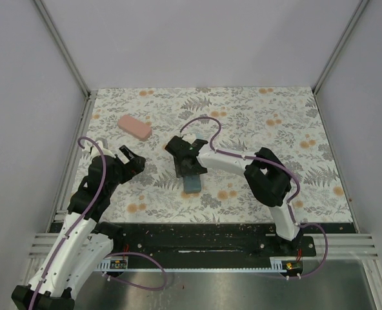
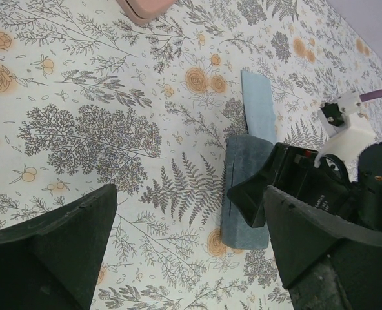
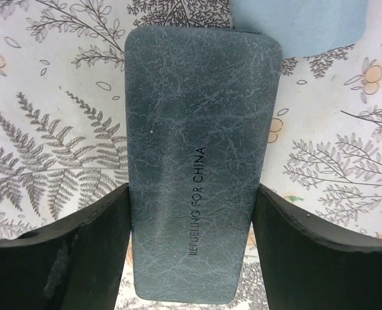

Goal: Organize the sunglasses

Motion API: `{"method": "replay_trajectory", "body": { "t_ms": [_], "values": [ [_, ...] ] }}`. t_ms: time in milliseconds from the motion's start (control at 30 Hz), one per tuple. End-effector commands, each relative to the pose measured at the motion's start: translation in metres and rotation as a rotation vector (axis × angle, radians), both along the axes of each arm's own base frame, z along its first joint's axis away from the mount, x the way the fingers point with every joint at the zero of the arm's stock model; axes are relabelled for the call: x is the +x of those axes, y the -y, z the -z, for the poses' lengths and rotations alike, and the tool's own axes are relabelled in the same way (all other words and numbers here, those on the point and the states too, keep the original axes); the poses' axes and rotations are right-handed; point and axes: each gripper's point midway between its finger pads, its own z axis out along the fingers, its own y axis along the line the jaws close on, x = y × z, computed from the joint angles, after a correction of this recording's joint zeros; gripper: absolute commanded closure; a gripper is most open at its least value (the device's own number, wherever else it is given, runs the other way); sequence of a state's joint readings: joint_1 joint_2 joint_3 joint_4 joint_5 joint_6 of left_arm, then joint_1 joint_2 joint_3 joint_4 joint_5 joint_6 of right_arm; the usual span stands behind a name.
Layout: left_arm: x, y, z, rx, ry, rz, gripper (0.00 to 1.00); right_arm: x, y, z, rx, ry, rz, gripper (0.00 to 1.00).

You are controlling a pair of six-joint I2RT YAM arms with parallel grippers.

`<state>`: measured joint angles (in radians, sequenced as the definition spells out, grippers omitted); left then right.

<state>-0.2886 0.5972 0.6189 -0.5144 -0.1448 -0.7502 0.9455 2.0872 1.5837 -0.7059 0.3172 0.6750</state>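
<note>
The table (image 1: 242, 110) is viewed steeply from above its near edge. The blue-grey case (image 3: 201, 161), shared by all views, is seen close from overhead at the right wrist, and obliquely from the left at the left wrist.

Two cases and a cloth: where each lies

The table (image 1: 275, 110) carries the far case (image 1: 135, 128) in its rear left part, well apart from everything else. Near the middle lies the middle case (image 1: 192, 181), flat, with its long axis running roughly front to back. The cloth (image 2: 258, 103) lies just behind it, toward the far edge, its near end meeting the case's far end. The right gripper (image 3: 191, 219) stands over the middle case, one finger along each long side. The left gripper (image 1: 131, 160) is to the left of that case and in front of the far case, over bare table
</note>
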Motion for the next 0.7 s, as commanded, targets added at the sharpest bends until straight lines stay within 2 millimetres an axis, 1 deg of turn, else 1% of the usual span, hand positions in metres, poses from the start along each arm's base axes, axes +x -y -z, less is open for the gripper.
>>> {"method": "replay_trajectory", "body": {
  "t_ms": [0, 33, 100, 167, 200, 267, 300, 400, 500, 567, 667],
  "values": [
    [0.004, 0.003, -0.013, -0.001, 0.054, 0.029, 0.01, 0.016, 0.001, -0.088, 0.107, 0.136, -0.028, 0.35],
    [0.003, 0.003, -0.013, 0.002, 0.055, 0.032, 0.01, 0.021, 0.011, -0.102, 0.119, 0.153, -0.014, 0.35],
    [0.002, 0.003, -0.013, 0.001, 0.057, 0.032, 0.01, 0.033, 0.033, -0.122, 0.15, 0.172, 0.017, 0.35],
    [0.002, 0.003, -0.011, 0.002, 0.052, 0.03, 0.01, 0.046, 0.061, -0.138, 0.175, 0.183, 0.061, 0.35],
    [0.003, 0.004, -0.011, 0.0, 0.054, 0.035, 0.01, 0.052, 0.077, -0.145, 0.176, 0.2, 0.089, 0.35],
    [0.003, 0.005, -0.008, -0.003, 0.051, 0.039, 0.01, 0.067, 0.114, -0.152, 0.143, 0.237, 0.159, 0.34],
    [0.003, 0.006, -0.007, -0.006, 0.051, 0.043, 0.01, 0.076, 0.137, -0.156, 0.125, 0.249, 0.206, 0.34],
    [0.004, 0.004, -0.004, -0.003, 0.039, 0.028, 0.01, 0.1, 0.203, -0.156, 0.091, 0.244, 0.338, 0.33],
    [0.006, 0.001, -0.001, 0.007, 0.025, 0.014, 0.01, 0.119, 0.27, -0.15, 0.061, 0.239, 0.494, 0.33],
    [0.008, 0.001, -0.001, 0.012, 0.014, 0.006, 0.01, 0.129, 0.308, -0.141, 0.049, 0.229, 0.595, 0.32],
    [0.013, -0.002, 0.003, 0.019, -0.027, -0.024, 0.01, 0.139, 0.355, -0.122, 0.045, 0.201, 0.733, 0.3]
  ]
}}
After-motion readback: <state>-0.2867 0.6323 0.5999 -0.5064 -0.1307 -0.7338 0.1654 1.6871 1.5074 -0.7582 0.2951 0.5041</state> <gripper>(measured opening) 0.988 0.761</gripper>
